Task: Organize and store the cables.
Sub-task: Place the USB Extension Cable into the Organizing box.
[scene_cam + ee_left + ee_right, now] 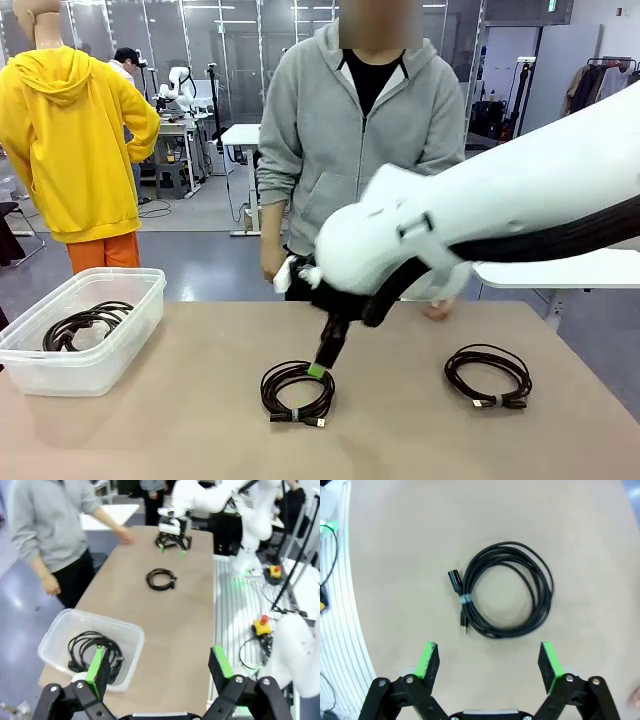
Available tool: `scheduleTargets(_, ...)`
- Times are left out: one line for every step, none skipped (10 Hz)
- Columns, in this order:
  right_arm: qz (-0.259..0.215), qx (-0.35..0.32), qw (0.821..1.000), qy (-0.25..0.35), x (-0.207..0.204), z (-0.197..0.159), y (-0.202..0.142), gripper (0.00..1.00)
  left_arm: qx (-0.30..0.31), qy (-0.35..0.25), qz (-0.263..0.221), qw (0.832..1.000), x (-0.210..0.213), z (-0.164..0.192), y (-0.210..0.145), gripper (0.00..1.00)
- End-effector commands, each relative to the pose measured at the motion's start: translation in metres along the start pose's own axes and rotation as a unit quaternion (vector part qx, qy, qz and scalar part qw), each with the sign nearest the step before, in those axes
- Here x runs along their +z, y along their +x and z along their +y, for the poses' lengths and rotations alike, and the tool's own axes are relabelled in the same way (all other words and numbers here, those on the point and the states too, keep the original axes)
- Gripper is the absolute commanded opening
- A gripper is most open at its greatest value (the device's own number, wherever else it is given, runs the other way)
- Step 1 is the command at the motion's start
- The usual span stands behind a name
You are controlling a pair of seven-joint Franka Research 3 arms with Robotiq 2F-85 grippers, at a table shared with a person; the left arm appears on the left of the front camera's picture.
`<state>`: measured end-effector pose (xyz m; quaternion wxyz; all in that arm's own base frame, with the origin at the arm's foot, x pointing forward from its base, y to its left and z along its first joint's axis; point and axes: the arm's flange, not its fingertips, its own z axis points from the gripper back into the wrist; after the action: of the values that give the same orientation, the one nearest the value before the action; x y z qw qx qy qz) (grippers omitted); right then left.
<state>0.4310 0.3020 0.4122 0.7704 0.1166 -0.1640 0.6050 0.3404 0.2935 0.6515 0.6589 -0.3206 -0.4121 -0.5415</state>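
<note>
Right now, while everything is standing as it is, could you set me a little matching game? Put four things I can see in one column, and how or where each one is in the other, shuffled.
Things:
1. left gripper
2. right gripper
3. clear bin
4. person's hooded top

Descriptions:
A. grey
B. open, above a coiled cable lying on the table
C. has a stored cable inside it
D. open, hanging by the bin's end of the table

Pairs: 1-D, 2-B, 3-C, 4-A
</note>
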Motion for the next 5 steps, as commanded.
scheduleTargets(-0.064, -0.006, 0.998, -0.009, 0.049, 0.006, -0.066, 1.00, -0.004, -0.052, 0.020, 0.998, -0.052, 0.030, 0.008, 1.00)
scheduleTargets(-0.091, -0.002, 0.996, 0.000, 0.072, 0.007, -0.091, 1.00, 0.005, -0.068, 0.033, 0.997, -0.072, 0.032, 0.016, 1.00)
scheduleTargets(-0.101, -0.001, 0.995, 0.010, 0.093, 0.006, -0.121, 1.00, 0.009, -0.101, 0.024, 0.995, -0.098, 0.031, 0.026, 1.00)
scheduleTargets(-0.118, 0.009, 0.993, 0.012, 0.112, 0.009, -0.152, 1.00, 0.018, -0.116, 0.022, 0.993, -0.131, 0.025, 0.032, 1.00)
scheduleTargets(-0.142, 0.012, 0.990, 0.005, 0.131, 0.011, -0.184, 1.00, 0.024, -0.118, -0.005, 0.993, -0.172, 0.015, 0.041, 1.00)
